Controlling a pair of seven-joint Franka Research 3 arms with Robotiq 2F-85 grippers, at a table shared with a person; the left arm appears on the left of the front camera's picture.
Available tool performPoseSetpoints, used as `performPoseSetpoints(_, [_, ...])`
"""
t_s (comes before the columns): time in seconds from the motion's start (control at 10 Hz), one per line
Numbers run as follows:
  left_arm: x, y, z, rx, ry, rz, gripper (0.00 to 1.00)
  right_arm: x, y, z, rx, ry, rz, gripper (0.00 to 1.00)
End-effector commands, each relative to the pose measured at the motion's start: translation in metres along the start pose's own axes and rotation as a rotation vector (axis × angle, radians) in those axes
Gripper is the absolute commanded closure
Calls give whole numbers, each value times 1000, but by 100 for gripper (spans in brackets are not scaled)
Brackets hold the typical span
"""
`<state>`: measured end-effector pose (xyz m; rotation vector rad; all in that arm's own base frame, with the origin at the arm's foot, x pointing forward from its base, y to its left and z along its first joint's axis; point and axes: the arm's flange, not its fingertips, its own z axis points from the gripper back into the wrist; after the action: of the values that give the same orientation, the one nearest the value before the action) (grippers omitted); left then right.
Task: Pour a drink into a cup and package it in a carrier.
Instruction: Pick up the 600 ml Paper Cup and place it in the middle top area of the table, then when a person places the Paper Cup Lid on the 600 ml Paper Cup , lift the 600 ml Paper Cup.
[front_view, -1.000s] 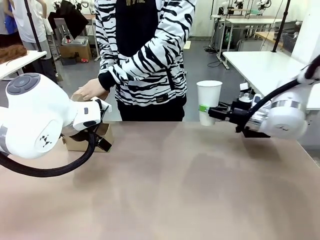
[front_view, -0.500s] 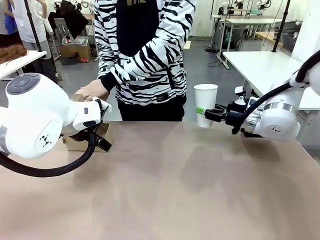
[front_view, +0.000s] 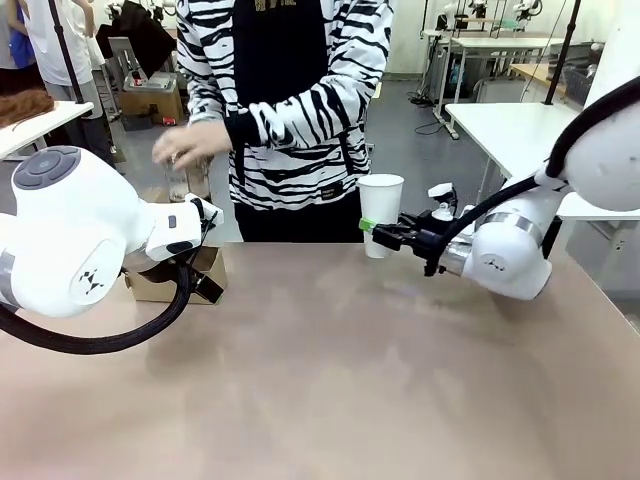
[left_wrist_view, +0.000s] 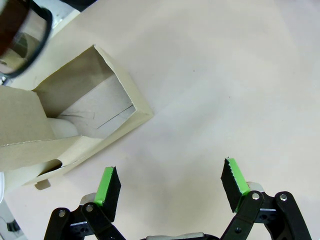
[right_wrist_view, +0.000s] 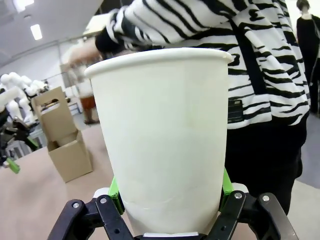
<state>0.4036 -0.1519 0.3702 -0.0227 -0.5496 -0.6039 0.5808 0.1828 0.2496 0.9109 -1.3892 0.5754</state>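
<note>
I am clamping my right gripper (front_view: 374, 231) on the cup (front_view: 381, 200), probably keeping it level for the pour; my left gripper (left_wrist_view: 170, 176) is gaping, with the carrier (left_wrist_view: 92, 107) just ahead.

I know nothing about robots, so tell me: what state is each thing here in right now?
cup: upright, gripped near its base, contents hidden.
right end effector: shut on the cup.
left end effector: open, holding nothing, beside the carrier.
carrier: on the table, visible slot empty.
person's hand: raised, holding a clear container.
</note>
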Motion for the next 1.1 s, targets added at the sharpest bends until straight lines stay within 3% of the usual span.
performPoseSetpoints(0.0, [0,0,0,-2,-1,0,0,-12,-4,-15,-75,-7,85,20])
performPoseSetpoints(0.2, [0,0,0,-2,-1,0,0,-20,-11,-17,-46,-18,67,20])
performPoseSetpoints(0.4, [0,0,0,-2,-1,0,0,-19,-24,-18,5,41,24,20])
performPoseSetpoints(0.5, [0,0,0,-2,-1,0,0,-21,-11,-11,-26,0,41,20])
performPoseSetpoints(1.0, [0,0,0,-2,-1,0,0,-21,-11,-11,-26,0,41,20])
